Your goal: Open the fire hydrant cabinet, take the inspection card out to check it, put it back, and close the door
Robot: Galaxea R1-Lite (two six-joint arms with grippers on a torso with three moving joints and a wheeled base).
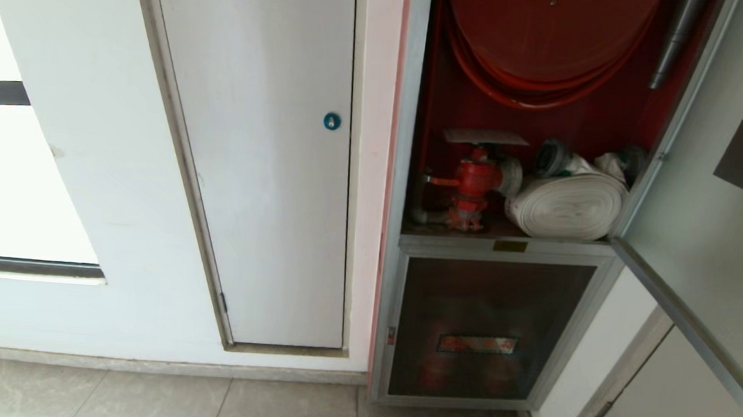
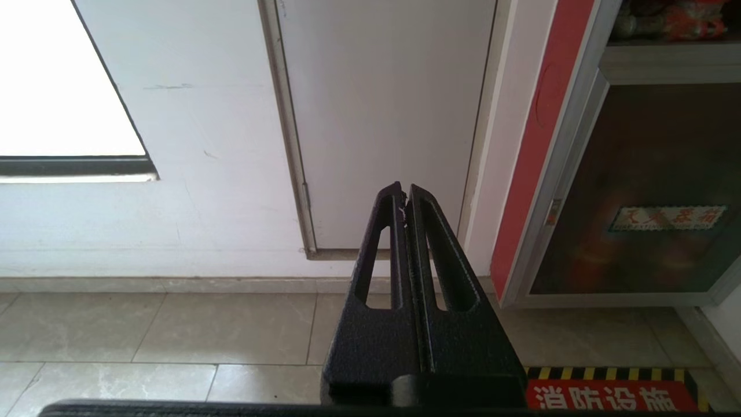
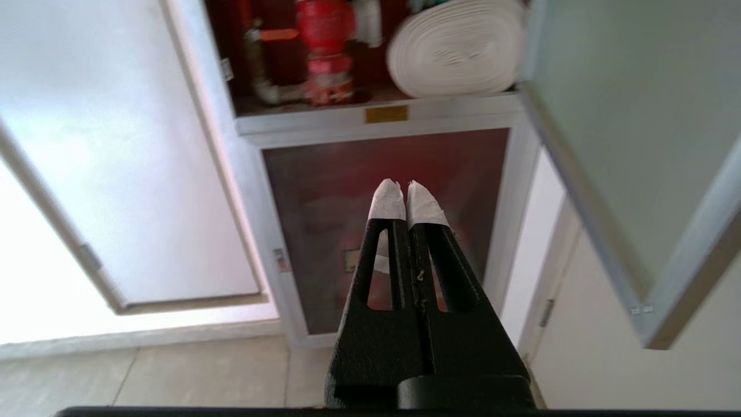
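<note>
Standing open at the right, the door (image 1: 707,209) bares the cabinet (image 1: 406,172); a card is visible on the red valve. Right gripper (image 3: 403,194), clenched and empty, faces the lower panel (image 3: 347,191); left gripper (image 2: 403,197), likewise clenched and empty, faces the white door left of the cabinet. Next, I judge: take the card or shut the door.

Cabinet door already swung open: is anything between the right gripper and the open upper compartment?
Nothing visible does. The door hangs open to the right, the fire hydrant cabinet is exposed, and the shut right gripper points at the lower glass panel with clear air ahead. The inspection card is discernible on top of the red valve.
</note>
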